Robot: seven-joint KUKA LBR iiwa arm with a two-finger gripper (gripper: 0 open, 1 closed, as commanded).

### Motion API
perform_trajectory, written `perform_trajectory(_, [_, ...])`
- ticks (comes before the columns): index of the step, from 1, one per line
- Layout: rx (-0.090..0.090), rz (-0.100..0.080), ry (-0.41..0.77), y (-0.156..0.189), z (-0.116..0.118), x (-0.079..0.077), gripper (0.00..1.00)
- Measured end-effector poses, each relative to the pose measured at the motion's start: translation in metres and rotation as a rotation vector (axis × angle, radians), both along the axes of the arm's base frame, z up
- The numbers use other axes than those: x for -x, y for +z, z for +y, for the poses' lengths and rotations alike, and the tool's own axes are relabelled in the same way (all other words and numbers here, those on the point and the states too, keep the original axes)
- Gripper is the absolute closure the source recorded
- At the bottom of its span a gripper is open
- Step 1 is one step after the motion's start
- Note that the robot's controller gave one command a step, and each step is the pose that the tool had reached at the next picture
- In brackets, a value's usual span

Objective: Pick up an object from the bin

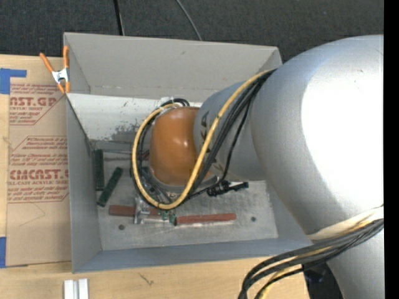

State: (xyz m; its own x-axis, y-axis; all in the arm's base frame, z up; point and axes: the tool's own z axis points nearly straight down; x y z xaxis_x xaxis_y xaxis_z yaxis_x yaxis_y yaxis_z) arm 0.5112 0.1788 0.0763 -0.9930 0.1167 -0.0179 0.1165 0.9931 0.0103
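My pincer (151, 215) down at floor of bin (80, 192), lower centre of frame, over reddish-brown strip (206, 218) lying flat. Dark green bars (98, 170) well left, untouched. Pincer apart or clamped: can't tell. Nothing raised; grasp and lift probably left.

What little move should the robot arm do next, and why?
Probably nudge a little toward the shorter reddish-brown stick. The gripper sits low by the bin floor, at the gap between that stick and the longer reddish-brown stick, so it looks centred on neither. The two dark green sticks lie farther away.
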Motion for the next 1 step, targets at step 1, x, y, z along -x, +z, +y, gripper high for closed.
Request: perform_trajectory(1, [0.006,0.010,0.049,0.1761,-0.0150,-0.0009,1.00])
